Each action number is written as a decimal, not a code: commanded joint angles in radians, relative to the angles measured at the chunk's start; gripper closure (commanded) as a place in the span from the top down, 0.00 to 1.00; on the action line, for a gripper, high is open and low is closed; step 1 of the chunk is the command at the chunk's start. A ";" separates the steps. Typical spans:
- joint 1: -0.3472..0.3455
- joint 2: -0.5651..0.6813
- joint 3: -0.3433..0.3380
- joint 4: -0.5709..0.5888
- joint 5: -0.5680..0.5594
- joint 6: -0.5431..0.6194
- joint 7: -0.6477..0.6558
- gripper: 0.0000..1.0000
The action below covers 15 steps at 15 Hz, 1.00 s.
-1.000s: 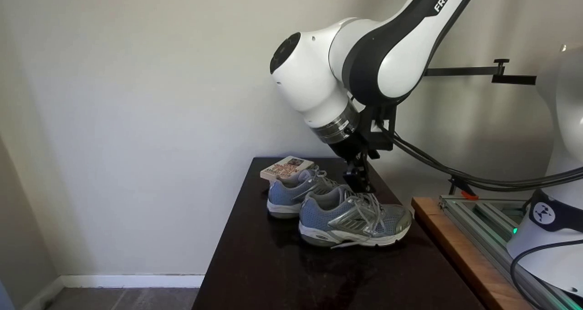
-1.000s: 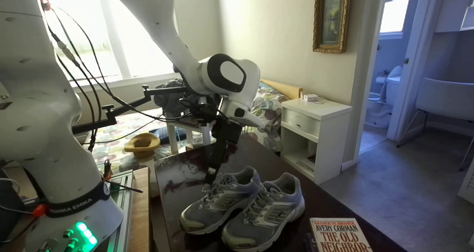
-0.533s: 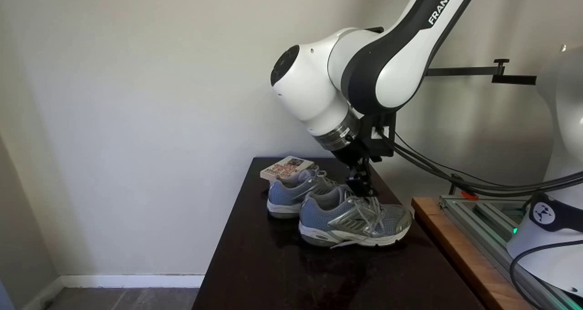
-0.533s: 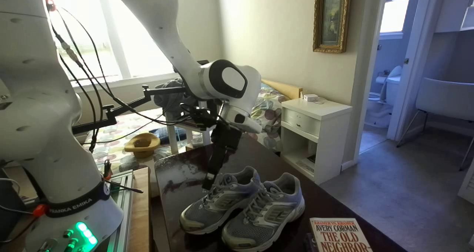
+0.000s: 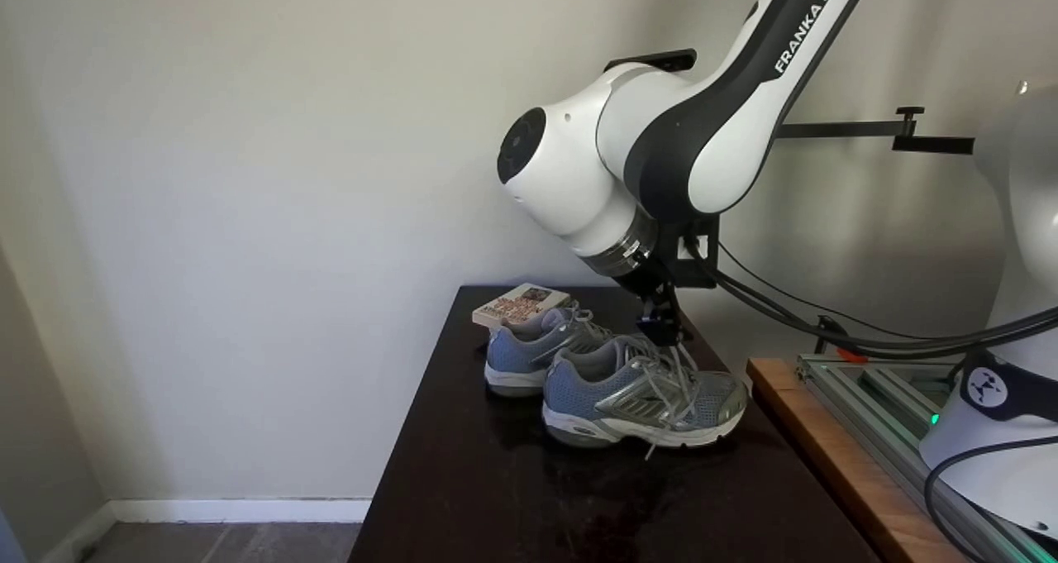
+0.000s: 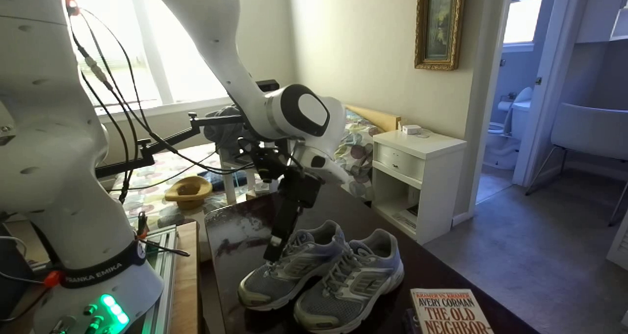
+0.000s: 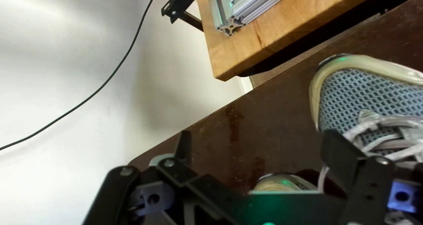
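Hanging with jaws apart, the gripper (image 7: pixel 259 149) is near the laces (image 7: pixel 406 151) of a grey-blue shoe (image 5: pixel 640 403) on the counter (image 5: pixel 512 497).

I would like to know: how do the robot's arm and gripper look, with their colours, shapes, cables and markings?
The arm is white and rounded, with a black stripe lettered FRANKA and a metallic ring. Black cables hang from it, and green lights show on its base. The gripper is black and angular, with two fingers, screws and bluish parts.
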 commanded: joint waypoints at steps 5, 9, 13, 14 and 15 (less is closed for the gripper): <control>-0.026 0.028 -0.027 0.024 -0.077 -0.016 0.133 1.00; -0.036 -0.020 -0.029 0.031 -0.035 -0.033 0.150 1.00; -0.040 -0.057 -0.019 0.039 -0.007 -0.054 0.147 1.00; -0.035 -0.080 -0.009 0.034 0.021 -0.048 0.126 1.00; -0.032 -0.099 0.000 0.029 0.050 -0.041 0.102 1.00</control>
